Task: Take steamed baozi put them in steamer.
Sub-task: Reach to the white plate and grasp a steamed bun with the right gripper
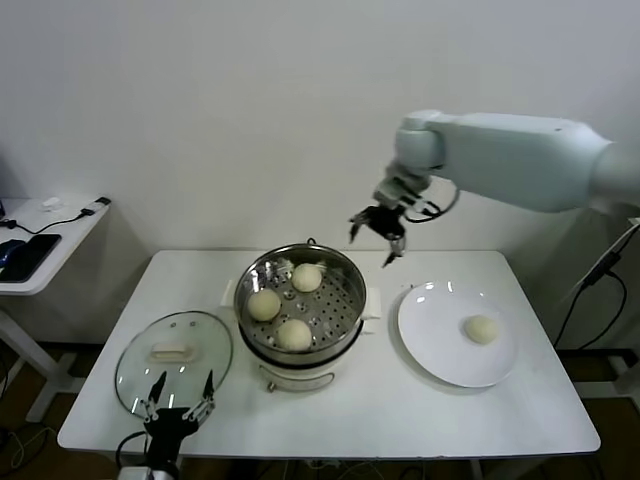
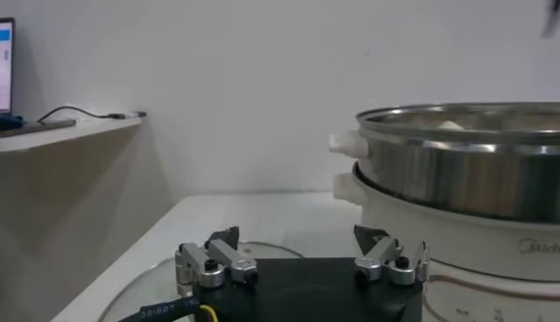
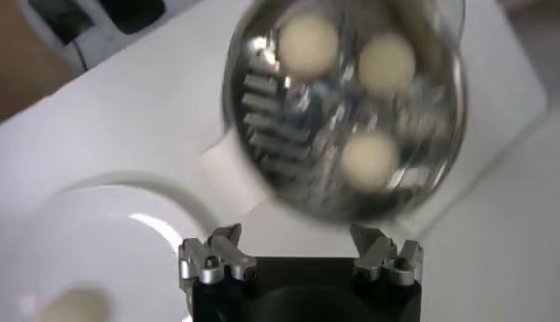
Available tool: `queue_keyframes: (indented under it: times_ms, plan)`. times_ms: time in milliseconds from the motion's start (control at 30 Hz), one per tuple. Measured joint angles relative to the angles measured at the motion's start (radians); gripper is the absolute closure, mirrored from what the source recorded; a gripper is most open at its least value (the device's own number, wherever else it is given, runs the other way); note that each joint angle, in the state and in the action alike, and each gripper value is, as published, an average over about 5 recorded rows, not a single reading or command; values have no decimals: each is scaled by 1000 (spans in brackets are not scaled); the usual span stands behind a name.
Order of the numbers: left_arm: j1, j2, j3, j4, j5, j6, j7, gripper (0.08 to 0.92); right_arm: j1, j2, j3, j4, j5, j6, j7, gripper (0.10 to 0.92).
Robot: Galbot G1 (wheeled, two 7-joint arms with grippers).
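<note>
The steamer (image 1: 345, 268) stands mid-table with three baozi on its perforated tray: one at the back (image 1: 307, 277), one at the left (image 1: 264, 304), one at the front (image 1: 294, 334). A fourth baozi (image 1: 482, 329) lies on the white plate (image 1: 440, 345) at the right. My right gripper (image 1: 379, 232) is open and empty, in the air above the table between the steamer's far right rim and the plate. Its wrist view shows the steamer (image 3: 262, 96), the three buns inside and the plate's bun (image 3: 74, 306). My left gripper (image 1: 180, 400) is open and empty, low at the table's front left.
A round glass lid (image 1: 135, 372) with a white handle lies flat left of the steamer, just beyond my left gripper. A side table (image 1: 40, 245) with cables and a phone stands at the far left. The left wrist view shows the steamer's side (image 2: 464, 175).
</note>
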Motion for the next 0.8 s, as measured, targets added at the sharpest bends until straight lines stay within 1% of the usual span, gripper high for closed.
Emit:
queue_keyframes:
  times_ms: [200, 367, 567, 800]
  plan:
    - [6, -4, -2, 6, 6, 5, 3, 177, -58, -169, -1, 5, -30, -103, 7, 203]
    - [12, -12, -2, 7, 14, 6, 4, 177, -143, -258, 40, -9, -82, -159, 22, 203]
    - [18, -15, -3, 9, 16, 7, 2, 177, -264, -313, 120, -50, -151, -202, 39, 203]
    - [29, -14, -6, 9, 18, 5, 3, 177, -403, -330, 221, -110, -220, -246, 66, 203]
